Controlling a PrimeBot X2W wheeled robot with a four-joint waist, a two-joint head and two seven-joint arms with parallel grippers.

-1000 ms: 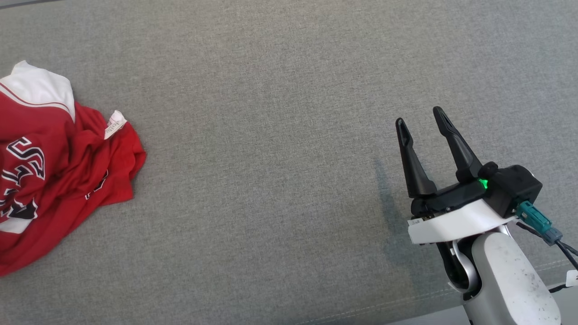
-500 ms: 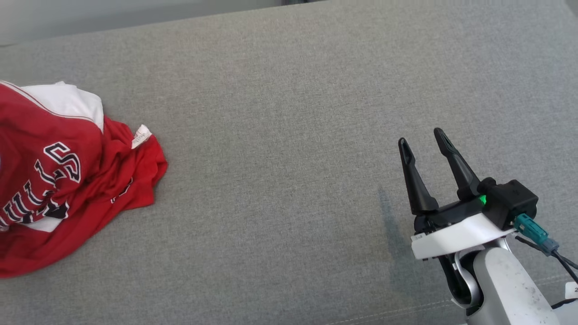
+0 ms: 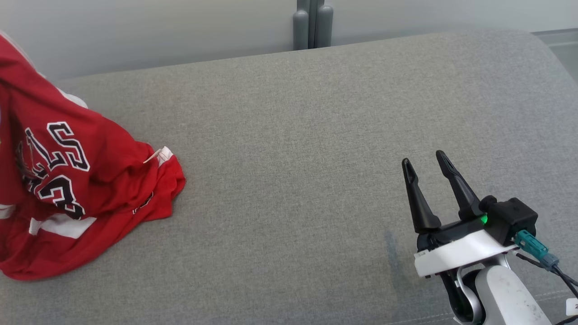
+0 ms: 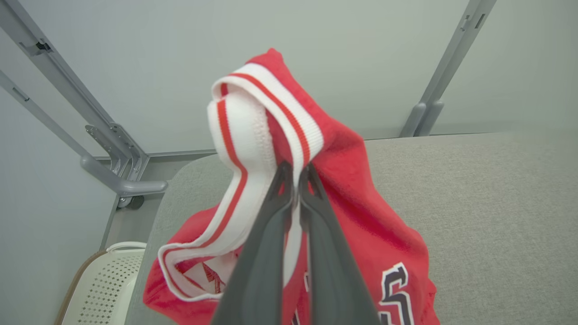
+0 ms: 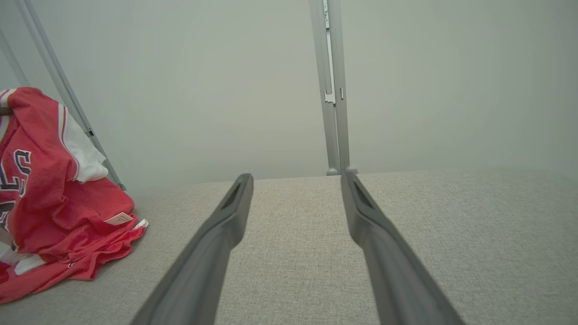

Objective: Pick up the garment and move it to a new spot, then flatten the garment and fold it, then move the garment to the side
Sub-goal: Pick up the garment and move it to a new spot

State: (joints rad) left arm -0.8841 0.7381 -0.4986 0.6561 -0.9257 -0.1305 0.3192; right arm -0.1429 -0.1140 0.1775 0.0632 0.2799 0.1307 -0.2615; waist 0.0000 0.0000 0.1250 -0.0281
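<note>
"Lifting the garment [image 3: 90,180] off the cushion, are you?"

"Yes. This is the first step, the pick-up and carry. My left gripper [image 4: 298,174] is pinched tight on the white ribbed trim [image 4: 239,131] with its red stripes, and the red cloth hangs from it. The lower part lies bunched on the grey cushion [image 3: 293,135], at my far left."

"And the other hand?"

"My right gripper [image 3: 422,158] hangs low over the cushion at my right. Its fingers are spread wide with nothing between them, well apart from the cloth."

"What does the next move call for?"

"I judge a higher lift, so the tail clears the surface, then a carry toward the bare middle. On one pinch point the cloth may swing or slip."

"Which camera tells you most?"

"My left wrist view shows the pinch itself, and a white perforated basket [image 4: 104,280] down beside the cushion. The head view gives me the lettering and the open ground ahead. The right wrist view shows a paper tag [image 5: 118,219] on the heap."
</note>
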